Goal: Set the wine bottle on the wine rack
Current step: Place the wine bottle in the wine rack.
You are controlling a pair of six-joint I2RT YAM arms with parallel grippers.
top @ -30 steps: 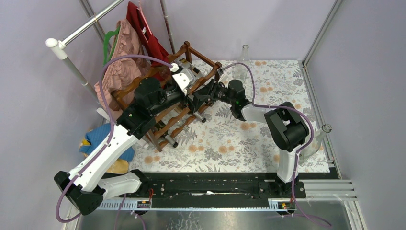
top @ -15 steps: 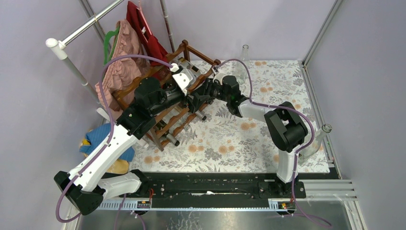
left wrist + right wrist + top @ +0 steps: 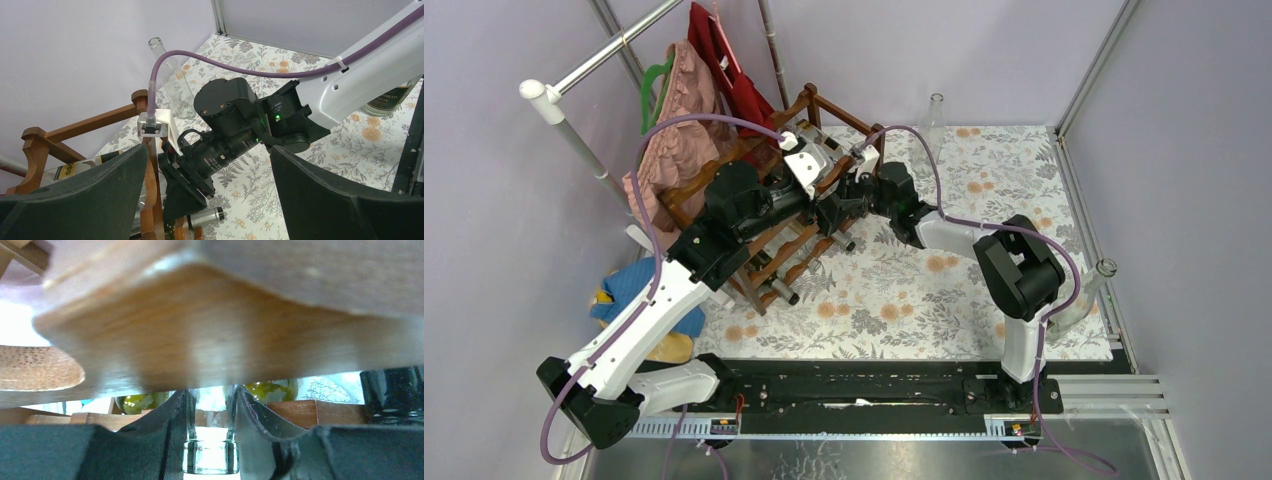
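Wine bottle [image 3: 210, 455] first: your right gripper [image 3: 209, 405] is clamped on its clear glass neck. One finger [image 3: 160, 432] presses each side just behind the lip, and the mouth points back at the wrist camera. From there the neck runs away under a scalloped rail of the wine rack [image 3: 225, 325], which sits close above the fingers. How much of the body already lies in a cradle is hidden. Beyond it, greenish bottles [image 3: 272, 390] and a dark bottle [image 3: 392, 385] lie on the rack.

Your left gripper [image 3: 209, 165] hangs over the rack's corner with its fingers spread wide, holding nothing.

Expect rigid, smooth glass. It won't give under the pads, it will probably slip if you relax, and a knock against the wood could chip it. I judge the weight sits in the body, far from your hold, so the bottle will want to pivot downward. The neck below the lip is the sensible place to hold, since the lip should stop it sliding out. Squeeze firmly but don't twist.
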